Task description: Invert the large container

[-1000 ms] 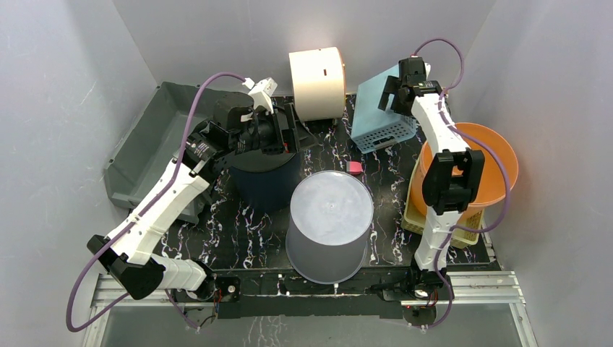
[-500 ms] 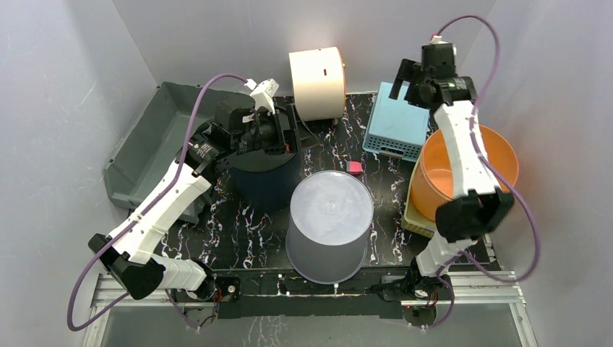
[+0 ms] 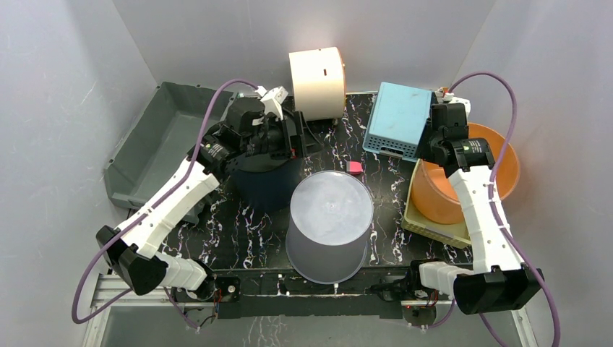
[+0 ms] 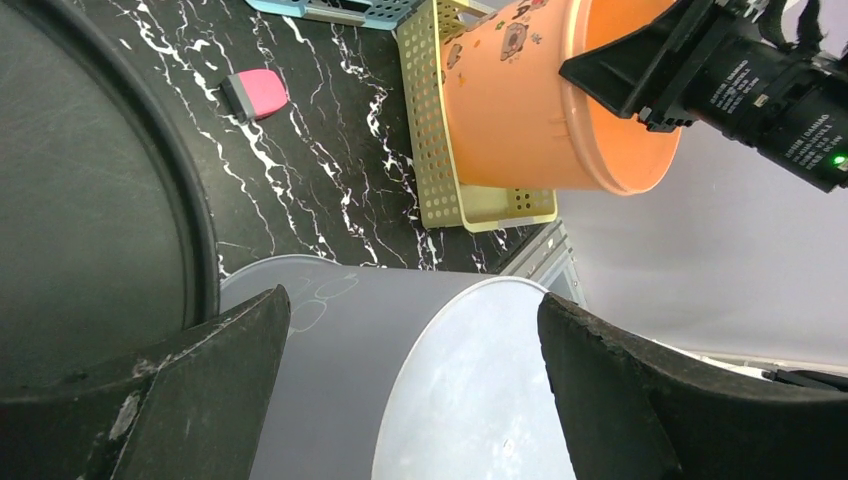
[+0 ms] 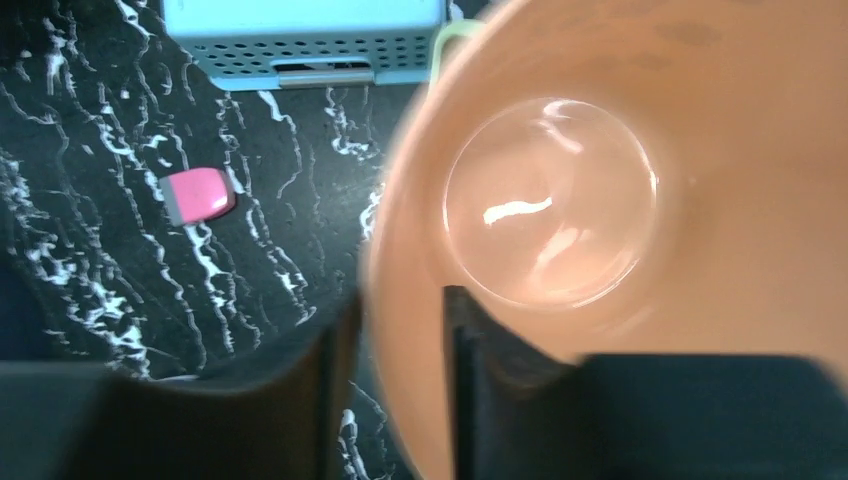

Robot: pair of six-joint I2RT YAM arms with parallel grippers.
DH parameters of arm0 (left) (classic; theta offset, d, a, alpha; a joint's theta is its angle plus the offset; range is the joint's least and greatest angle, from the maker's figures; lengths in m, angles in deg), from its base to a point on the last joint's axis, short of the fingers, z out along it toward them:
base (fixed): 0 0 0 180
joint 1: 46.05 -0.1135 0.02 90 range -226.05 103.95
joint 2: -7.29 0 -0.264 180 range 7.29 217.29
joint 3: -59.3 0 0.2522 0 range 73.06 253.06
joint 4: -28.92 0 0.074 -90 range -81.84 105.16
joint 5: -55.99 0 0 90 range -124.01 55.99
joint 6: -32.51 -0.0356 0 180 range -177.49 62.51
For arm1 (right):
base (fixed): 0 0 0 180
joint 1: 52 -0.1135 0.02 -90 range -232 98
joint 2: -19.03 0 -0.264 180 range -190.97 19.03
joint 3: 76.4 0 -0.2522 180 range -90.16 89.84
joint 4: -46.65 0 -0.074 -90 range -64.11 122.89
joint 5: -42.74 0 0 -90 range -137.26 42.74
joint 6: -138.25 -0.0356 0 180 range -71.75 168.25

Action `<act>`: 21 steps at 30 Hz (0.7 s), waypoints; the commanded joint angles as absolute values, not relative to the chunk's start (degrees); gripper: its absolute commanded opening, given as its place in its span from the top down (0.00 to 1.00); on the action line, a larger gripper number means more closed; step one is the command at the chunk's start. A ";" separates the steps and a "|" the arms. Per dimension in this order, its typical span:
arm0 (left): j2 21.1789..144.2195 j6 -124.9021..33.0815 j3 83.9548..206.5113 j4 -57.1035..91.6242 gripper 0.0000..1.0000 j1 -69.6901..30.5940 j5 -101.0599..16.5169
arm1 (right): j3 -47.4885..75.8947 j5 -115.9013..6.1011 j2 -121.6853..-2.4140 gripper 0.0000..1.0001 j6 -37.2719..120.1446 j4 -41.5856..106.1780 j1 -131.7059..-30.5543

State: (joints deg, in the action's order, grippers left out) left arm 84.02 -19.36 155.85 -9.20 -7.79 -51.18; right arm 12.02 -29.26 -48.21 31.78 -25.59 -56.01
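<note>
Currently I see the orange bucket [image 3: 442, 196] upright at the right edge of the worktop [image 3: 242, 233], mouth up, standing in a yellow basket [image 3: 434, 230]. My right gripper [image 5: 398, 315] is at the bucket's near-left rim, one finger outside the wall and the other inside. The wrist view is blurred, so I cannot tell whether the fingers are pinching the wall or only straddling it.

My left gripper [image 4: 415, 305] is spread wide with nothing between the fingers. It hovers above a navy bucket [image 3: 264, 186] left of the worktop's middle. Just beside that bucket, at the near edge, a grey bucket [image 3: 329, 224] stands bottom up.

A small pink block [image 3: 354, 168] lies on the worktop between the grey bucket and a blue basket [image 3: 397, 119], which sits bottom up at the far edge. A cream drum [image 3: 316, 83] lies on its side at the far edge. A grey tray [image 3: 144, 155] lies off the left edge.
</note>
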 commanded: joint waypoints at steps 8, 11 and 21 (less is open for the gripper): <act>85.43 -20.03 160.48 -6.75 0.06 -5.71 -51.89 | -8.37 -27.47 -50.15 1.00 31.53 -25.87 -55.91; 87.21 -19.95 161.59 -6.81 0.06 -5.73 -52.86 | -16.71 -27.22 -53.28 1.00 31.95 -29.14 -55.91; 87.75 -20.48 162.43 -7.03 0.06 -5.62 -53.57 | -20.37 -23.19 -52.19 1.00 31.18 -34.54 -56.76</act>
State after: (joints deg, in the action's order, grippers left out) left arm 87.39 -19.95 159.63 -7.65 -5.80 -51.59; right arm -19.00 -27.12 -53.52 30.91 -34.11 -56.60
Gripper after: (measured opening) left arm 0.938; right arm 0.022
